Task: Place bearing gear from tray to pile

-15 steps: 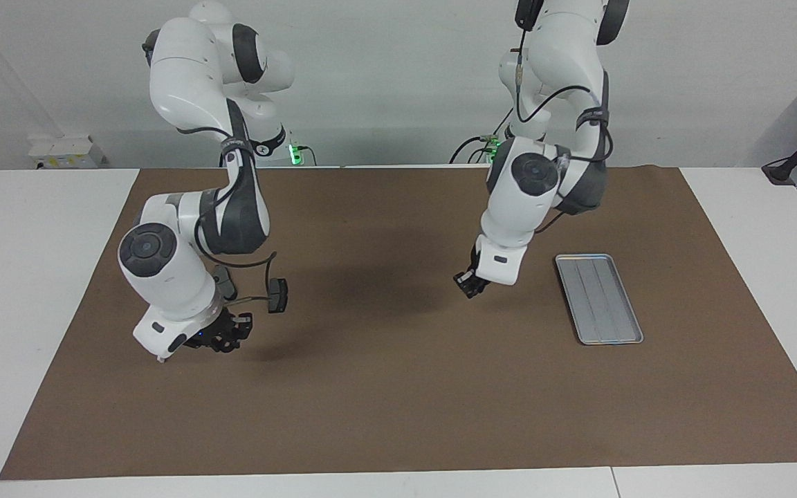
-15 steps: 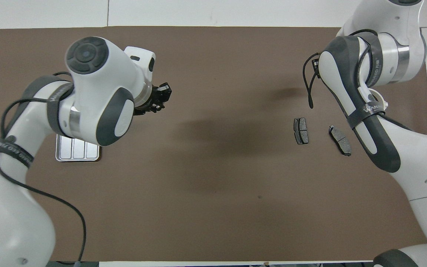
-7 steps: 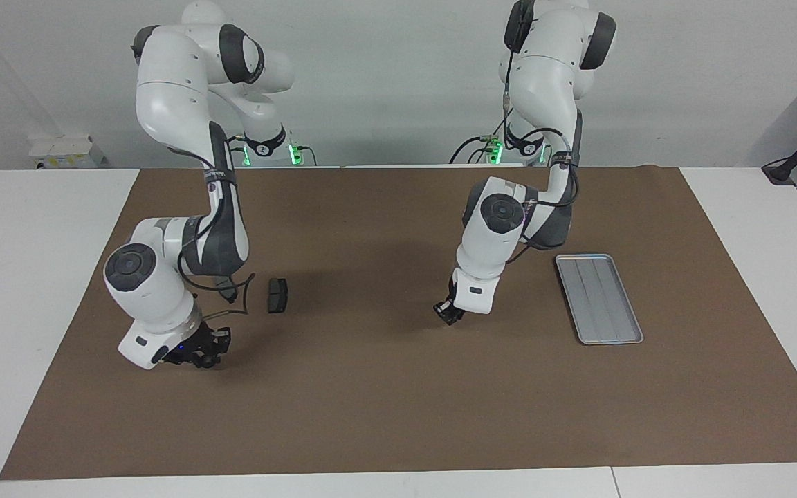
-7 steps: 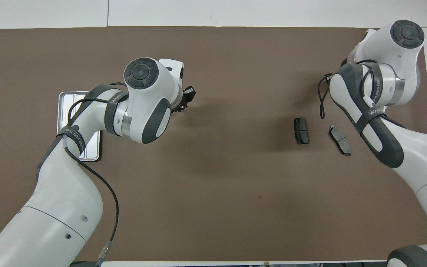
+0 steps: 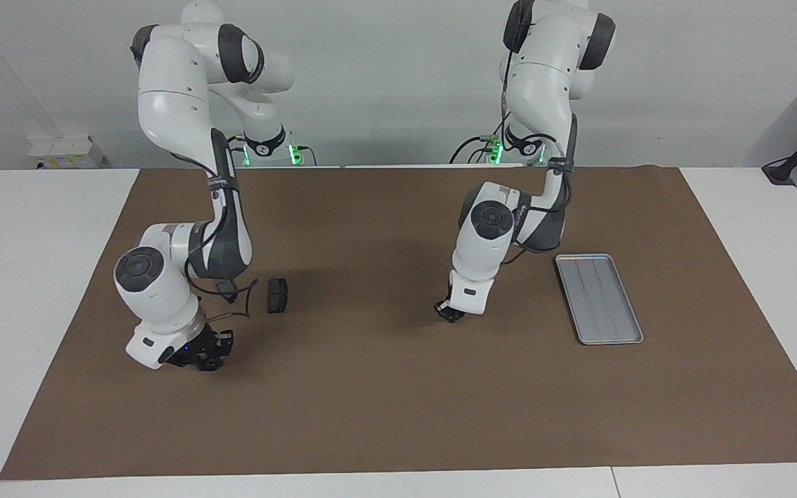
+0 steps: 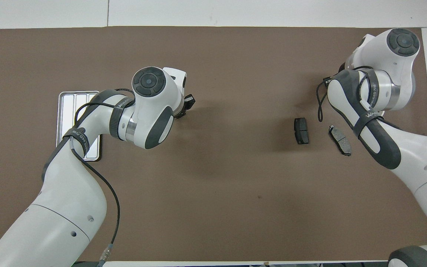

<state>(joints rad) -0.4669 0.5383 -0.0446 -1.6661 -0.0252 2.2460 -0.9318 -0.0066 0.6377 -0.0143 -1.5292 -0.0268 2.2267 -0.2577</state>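
- the tray (image 5: 599, 297) lies toward the left arm's end of the brown mat (image 5: 385, 415), and its ribbed floor looks bare. i can't spot a bearing gear on it or anywhere on the mat.
- the left end effector (image 5: 448, 312) hangs low over open mat between the tray and the pile. i cannot tell whether it is wide, narrow or holding something.
- the pile sits toward the right arm's end: two dark brake-pad pieces (image 6: 301, 130) (image 6: 340, 139) lie close together but apart.
- the right end effector (image 5: 205, 349) is low over the mat near those pieces, its state just as unreadable. that arm is still moving slowly.
- if the left one does carry the gear, i'd let go of it right here on the open mat, low so it doesn't roll.
- watch the right arm's elbow and dangling cable near the pads.
- the mat is flat and matte on a white desk (image 5: 39, 277); plain pale wall, green lights at the arm bases.
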